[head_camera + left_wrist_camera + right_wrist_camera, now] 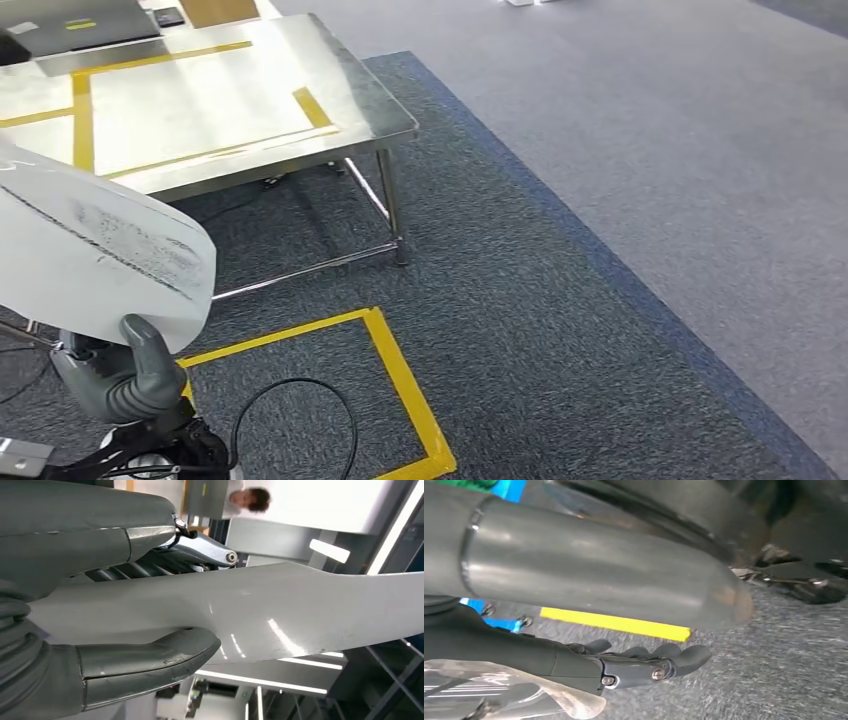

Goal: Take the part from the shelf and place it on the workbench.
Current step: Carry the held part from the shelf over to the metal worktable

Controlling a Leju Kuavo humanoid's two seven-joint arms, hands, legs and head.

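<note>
My left hand [125, 375] grips a large flat white part [100, 250] at the lower left of the head view, thumb up against its lower edge. In the left wrist view the part [300, 610] lies clamped between the thumb [150, 660] and the fingers [150, 545]. The steel workbench [220, 90], marked with yellow tape lines, stands ahead at the upper left, apart from the part. My right hand [589, 662] hangs over the carpet holding nothing, its fingers [659, 662] apart from the thick thumb [599, 580].
A yellow tape square [400, 380] marks the dark carpet in front of the bench, with a black cable [300, 390] looping inside it. Lighter carpet [700, 150] spreads to the right. A grey box [80, 25] sits at the bench's far end. A person [250, 499] stands nearby.
</note>
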